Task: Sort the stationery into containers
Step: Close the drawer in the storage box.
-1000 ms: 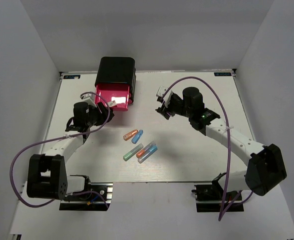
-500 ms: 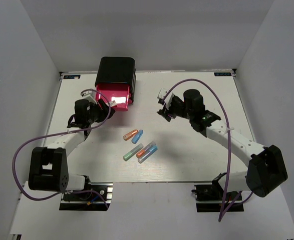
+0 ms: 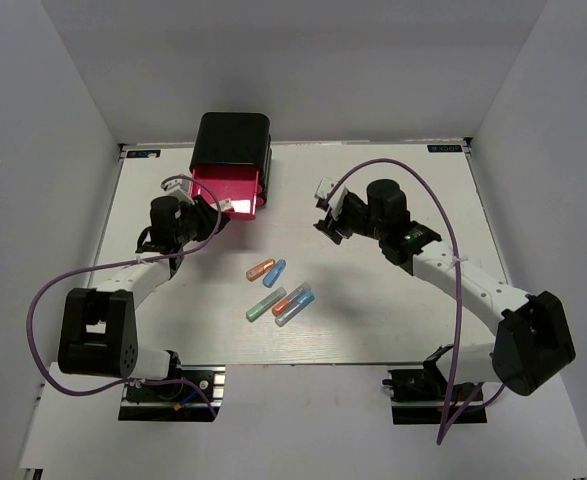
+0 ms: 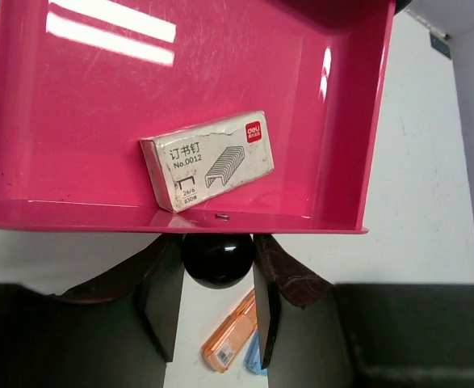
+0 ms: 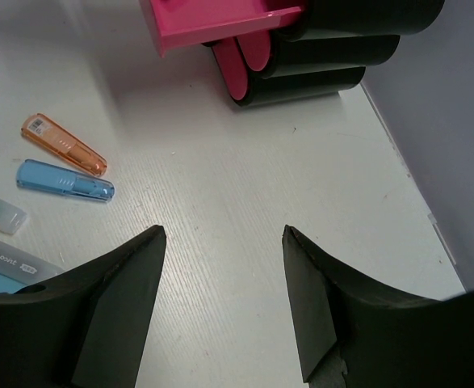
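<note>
Open pink drawer [image 3: 229,190] now sticks out less from the black box [image 3: 231,142]. Its front edge sits further back than a second ago, so it is partly slid in. Left fingers [image 4: 160,299] have narrowed and now sit against both sides of the black knob [image 4: 216,257] with no visible gap. They were wider before. Left arm [image 3: 123,280] has moved forward toward the box, with the wrist further up the desk [image 3: 393,300] and the shoulder block turned a bit. Purple cable [image 3: 35,305] loop on the left has changed shape with it. Right arm [image 3: 443,270] has shifted only slightly, wrist a touch further right.
</note>
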`<state>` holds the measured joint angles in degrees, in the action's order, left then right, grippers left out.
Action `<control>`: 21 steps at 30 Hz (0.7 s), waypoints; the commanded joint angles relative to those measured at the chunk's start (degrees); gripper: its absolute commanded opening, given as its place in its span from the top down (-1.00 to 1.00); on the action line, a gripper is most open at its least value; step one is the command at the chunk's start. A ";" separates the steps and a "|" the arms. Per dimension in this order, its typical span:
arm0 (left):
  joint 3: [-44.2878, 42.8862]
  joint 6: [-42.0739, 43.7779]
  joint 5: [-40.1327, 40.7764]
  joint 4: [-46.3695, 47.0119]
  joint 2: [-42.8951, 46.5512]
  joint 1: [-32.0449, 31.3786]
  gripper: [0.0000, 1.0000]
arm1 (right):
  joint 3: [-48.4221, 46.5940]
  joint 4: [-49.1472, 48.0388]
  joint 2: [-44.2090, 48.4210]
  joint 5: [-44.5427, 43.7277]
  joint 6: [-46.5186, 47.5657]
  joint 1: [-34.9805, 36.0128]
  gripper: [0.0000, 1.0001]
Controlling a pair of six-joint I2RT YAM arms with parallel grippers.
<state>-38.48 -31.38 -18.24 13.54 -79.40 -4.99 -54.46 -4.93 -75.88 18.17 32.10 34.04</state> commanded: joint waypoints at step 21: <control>-16.27 -13.71 5.14 9.49 -12.71 0.07 0.43 | 4.00 -2.37 5.82 0.72 0.25 -0.91 -0.31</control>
<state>-51.05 -42.48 -14.46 18.81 -91.50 -5.13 -51.35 -5.41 -72.38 18.20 32.12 33.43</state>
